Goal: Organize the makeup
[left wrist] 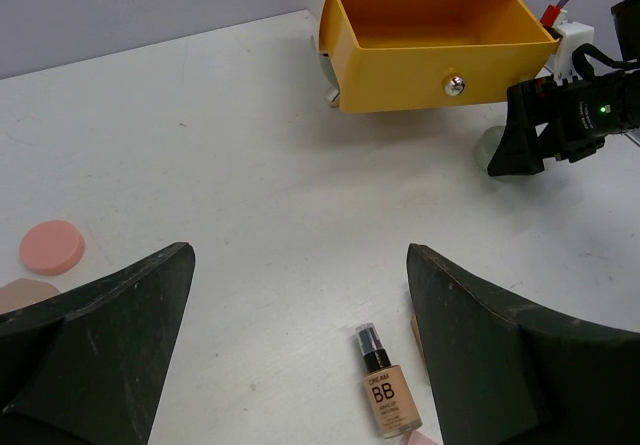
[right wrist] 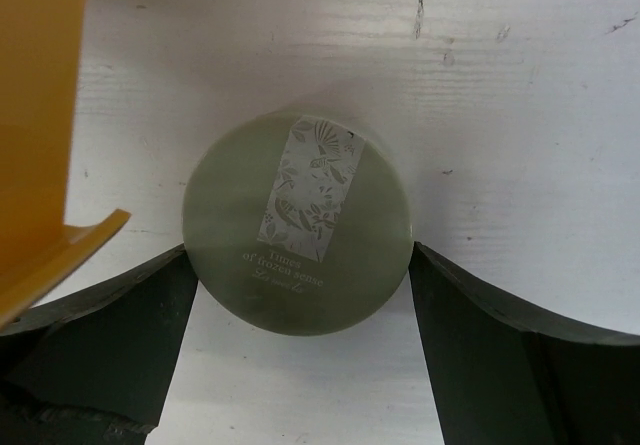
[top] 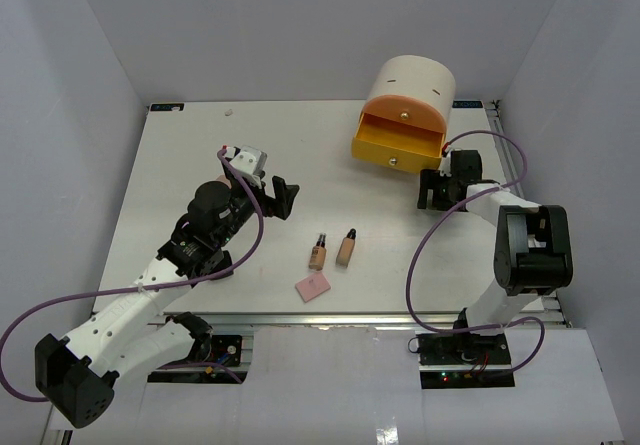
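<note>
- The right gripper (top: 437, 193) stands at the far right of the table (top: 200, 185), just in front of the open yellow drawer (top: 398, 143) of the cream cylinder (top: 410, 85).
- In its own wrist view we see the right gripper (right wrist: 300, 255) with its jaws spread wide around the pale green round jar (right wrist: 297, 220). Both fingertips (right wrist: 170, 295) touch the jar's sides, so we read it as gripping the jar.
- The jar sits just beside the drawer's corner (right wrist: 35, 115), with white table behind it.
- The left gripper (top: 278, 197) hovers over the left middle of the table, its jaws fully apart and holding nothing.
- In the left wrist view, table and a beige bottle show between the left gripper's (left wrist: 300, 255) fingers.
- One beige bottle (top: 318, 252) and a second beige bottle (top: 346, 248) lie on their sides near the front middle of the table. They are side by side but apart, with their black caps pointing away from the arms.
- The flat pink square (top: 313, 287) lies just in front of the bottles, nearer the bases.
- In the left wrist view, a bottle marked BB (left wrist: 385, 393) lies low in the frame. A pink round pad (left wrist: 52, 246) rests at the left edge.
</note>
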{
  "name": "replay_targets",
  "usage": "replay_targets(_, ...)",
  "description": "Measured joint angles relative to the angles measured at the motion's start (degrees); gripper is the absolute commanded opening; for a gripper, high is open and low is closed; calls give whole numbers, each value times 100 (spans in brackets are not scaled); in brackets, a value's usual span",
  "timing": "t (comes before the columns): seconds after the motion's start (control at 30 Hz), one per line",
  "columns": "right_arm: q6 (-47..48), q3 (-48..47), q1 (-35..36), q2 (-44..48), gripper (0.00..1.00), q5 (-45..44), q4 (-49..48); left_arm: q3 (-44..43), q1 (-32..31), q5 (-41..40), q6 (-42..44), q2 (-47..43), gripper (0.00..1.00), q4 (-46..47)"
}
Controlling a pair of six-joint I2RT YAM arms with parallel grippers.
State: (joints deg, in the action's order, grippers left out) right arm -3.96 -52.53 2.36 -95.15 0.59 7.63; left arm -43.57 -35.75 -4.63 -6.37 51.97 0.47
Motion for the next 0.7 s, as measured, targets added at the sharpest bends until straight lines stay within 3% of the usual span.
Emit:
replay_targets(0.1, -43, -10, 20, -88, 96, -8, -61, 0, 0, -35, 14, 8, 98, 0)
replay_targets(0.2, -37, -15, 37, -96, 90, -36, -110, 0, 0, -58, 27, 31, 98, -1)
replay_targets(0.43, 66, -4, 39, -96, 64, -81, -163, 0, -2, -79, 41, 50, 98, -1)
replay_targets(0.57, 149, 53, 39, -84, 44, -65, -253, 0, 0, -79, 44, 50, 98, 0)
replay_targets(0.7, 377, 152, 34, 5, 32, 51, -290, 0, -1, -83, 48, 50, 98, 0)
